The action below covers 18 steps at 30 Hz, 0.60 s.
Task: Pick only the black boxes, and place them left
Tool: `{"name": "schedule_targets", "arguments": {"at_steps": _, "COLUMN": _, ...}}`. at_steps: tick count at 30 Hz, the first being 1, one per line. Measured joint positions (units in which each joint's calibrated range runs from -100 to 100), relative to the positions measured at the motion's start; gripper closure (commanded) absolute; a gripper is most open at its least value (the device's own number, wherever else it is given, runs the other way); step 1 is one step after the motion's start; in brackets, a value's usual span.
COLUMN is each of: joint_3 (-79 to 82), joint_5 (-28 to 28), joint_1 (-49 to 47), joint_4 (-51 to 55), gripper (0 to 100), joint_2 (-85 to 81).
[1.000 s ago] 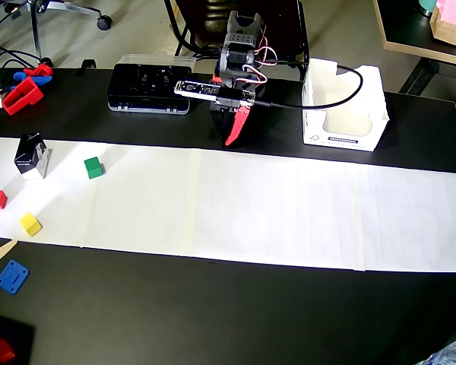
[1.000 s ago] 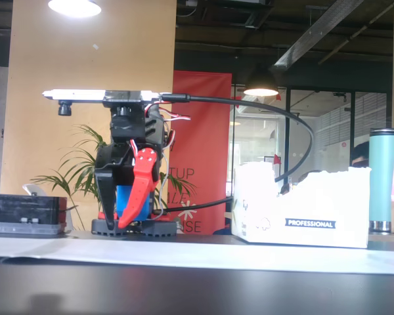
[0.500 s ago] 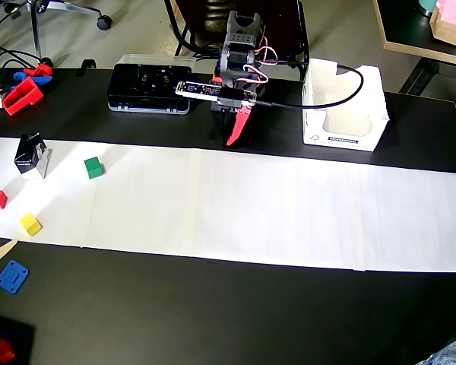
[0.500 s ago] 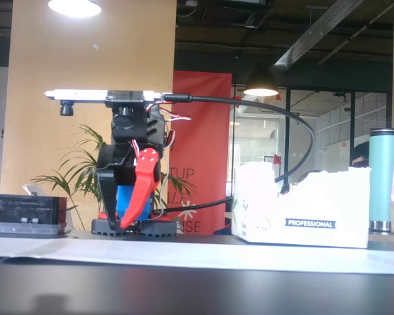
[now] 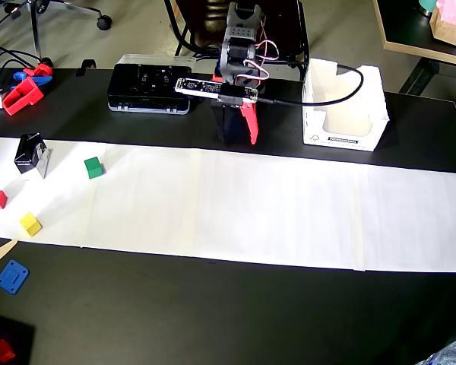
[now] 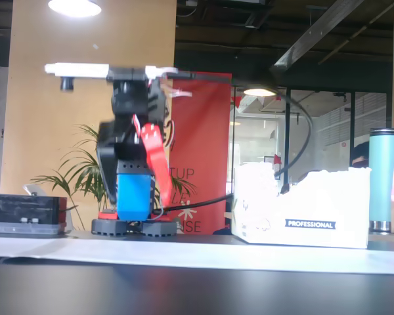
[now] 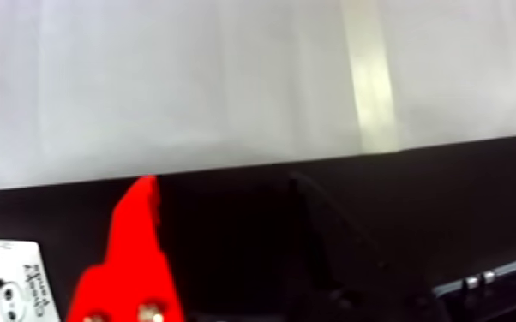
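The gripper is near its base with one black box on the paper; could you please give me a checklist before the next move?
1. Gripper empty: ok, nothing between the fingers in the wrist view.
2. Jaws open enough for a box: ok, red and black fingers stand apart.
3. Black box visible: ok, at the paper's left end in the overhead view.
4. Box upright: cannot tell.
5. Clear approach: ok, but the green cube sits near it.
6. More black boxes: cannot tell; one is seen.
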Motion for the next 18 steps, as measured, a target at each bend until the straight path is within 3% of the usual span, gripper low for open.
{"name": "schedule_targets", "arguments": {"at_steps": 18, "joint_3": -25.15, "joint_5": 1.71, "joint_1": -0.09, "joint_4": 0.17, "gripper": 72, "joint_2": 10.17}}
